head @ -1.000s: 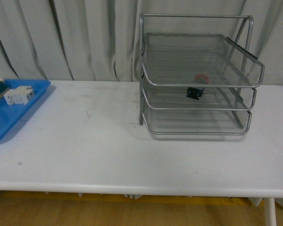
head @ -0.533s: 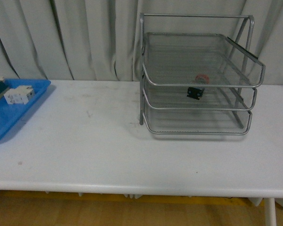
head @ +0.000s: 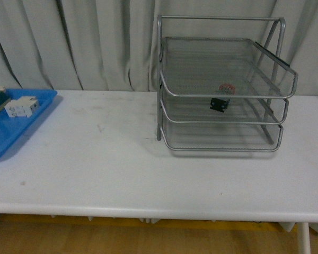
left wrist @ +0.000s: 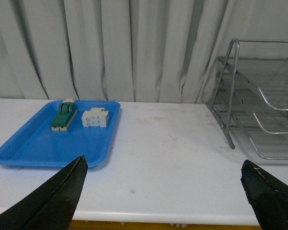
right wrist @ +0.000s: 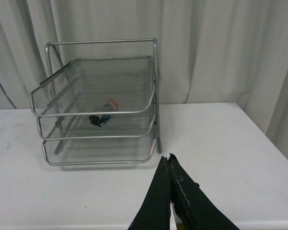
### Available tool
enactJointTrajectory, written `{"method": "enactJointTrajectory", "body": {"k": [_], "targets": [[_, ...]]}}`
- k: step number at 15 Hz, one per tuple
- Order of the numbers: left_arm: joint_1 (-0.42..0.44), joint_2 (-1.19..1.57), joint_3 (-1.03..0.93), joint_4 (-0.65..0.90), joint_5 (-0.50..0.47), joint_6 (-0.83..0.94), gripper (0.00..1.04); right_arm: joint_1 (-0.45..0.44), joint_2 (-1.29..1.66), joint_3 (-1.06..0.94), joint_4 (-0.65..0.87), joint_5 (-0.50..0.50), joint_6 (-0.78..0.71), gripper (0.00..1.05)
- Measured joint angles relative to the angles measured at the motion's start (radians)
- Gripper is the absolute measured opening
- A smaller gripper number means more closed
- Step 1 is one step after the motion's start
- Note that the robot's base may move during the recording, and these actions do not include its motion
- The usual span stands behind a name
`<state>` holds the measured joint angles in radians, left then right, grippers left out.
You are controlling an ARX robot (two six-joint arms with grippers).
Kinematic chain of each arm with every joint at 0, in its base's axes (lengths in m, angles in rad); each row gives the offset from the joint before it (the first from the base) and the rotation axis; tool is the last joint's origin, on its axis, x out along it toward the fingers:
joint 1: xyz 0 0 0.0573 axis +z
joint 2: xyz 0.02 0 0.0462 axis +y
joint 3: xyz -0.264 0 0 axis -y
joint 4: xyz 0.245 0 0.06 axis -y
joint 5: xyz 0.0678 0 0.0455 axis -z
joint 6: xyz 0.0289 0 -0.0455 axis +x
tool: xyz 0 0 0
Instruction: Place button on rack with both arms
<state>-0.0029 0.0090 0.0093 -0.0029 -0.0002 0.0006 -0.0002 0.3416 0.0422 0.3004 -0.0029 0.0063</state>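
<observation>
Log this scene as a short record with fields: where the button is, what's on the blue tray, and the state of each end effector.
button: lying in the middle tier of the rack
blue tray: holds a green-and-cream block and a white block
left end effector: open, holding nothing
right end effector: shut, holding nothing
table: white

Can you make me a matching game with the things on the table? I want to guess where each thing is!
Things:
1. button
2. white terminal block
3. right gripper
4. left gripper

Places or states:
A. fingers wide apart
B. in the rack's middle tier
C. fingers closed together, holding nothing
D. on the blue tray

Pairs: 1-B, 2-D, 3-C, 4-A
</observation>
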Motion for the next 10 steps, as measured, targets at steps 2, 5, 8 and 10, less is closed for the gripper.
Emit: {"method": "enactJointTrajectory", "body": {"k": [2,5,8,10], "targets": [[0.000,0.000,0.000,0.000,0.000,0.000,0.98,0.000,-0.035,-0.031,0.017,0.000,0.000,0.02],[0.000,0.000,0.000,0.000,0.000,0.000,0.98,0.000,-0.095,-0.032,-0.046,0.001,0.000,0.02],[0.000,0.000,0.000,0.000,0.000,0.000,0.98,0.000,-0.164,-0.032,-0.121,0.001,0.000,0.02],[0.000,0.000,0.000,0.000,-0.001,0.000,0.98,0.000,-0.322,-0.031,-0.308,0.002,0.000,0.02]]}}
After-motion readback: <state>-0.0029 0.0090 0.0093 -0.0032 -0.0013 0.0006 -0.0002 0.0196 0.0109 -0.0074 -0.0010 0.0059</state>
